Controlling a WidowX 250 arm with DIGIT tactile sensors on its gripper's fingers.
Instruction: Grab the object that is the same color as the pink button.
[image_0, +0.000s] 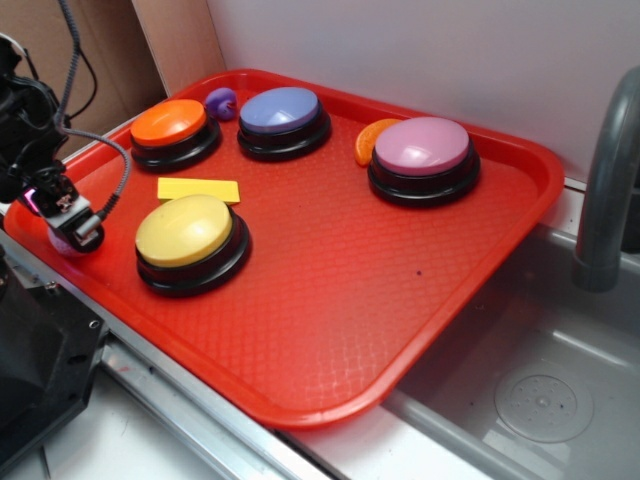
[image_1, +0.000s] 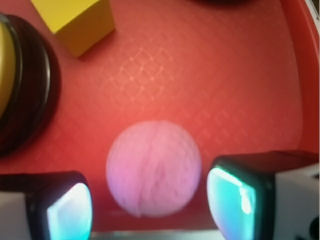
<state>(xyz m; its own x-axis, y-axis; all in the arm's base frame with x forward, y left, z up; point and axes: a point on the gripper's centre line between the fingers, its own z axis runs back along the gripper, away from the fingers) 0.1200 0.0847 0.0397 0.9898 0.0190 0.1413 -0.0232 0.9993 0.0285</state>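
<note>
Pink ball (image_1: 153, 167), small and dimpled, lies on the red tray (image_0: 400, 300) near its left edge, just beside the yellow button (image_0: 190, 240), and it sits squarely in the gap between the jaws of the gripper (image_1: 150, 207). In the wrist view the two pads (image_1: 70, 212) stand apart on either side of it, with a sliver of tray showing between each pad and the ball, so the jaws are spread and not yet pressing on anything. In the exterior view the gripper (image_0: 70, 225) hangs low at the tray's left rim and the ball shows only as a pale patch under it. Its colour matches the pink button (image_0: 423, 158), which stands well apart at the far right of the tray with an orange slice-shaped piece (image_0: 366, 140) touching its side. Being round, the ball has no long axis to line up with; what matters is that its centre lies on the line between the pads, perhaps slightly nearer the right-hand one in the wrist view. The coming move looks like a plain closing. A yellow block (image_1: 75, 22) lies beyond the ball, clear of the jaws, and a small purple toy (image_0: 221, 102) rests far off by the orange button (image_0: 172, 128) and the blue-purple button (image_0: 283, 118).
</note>
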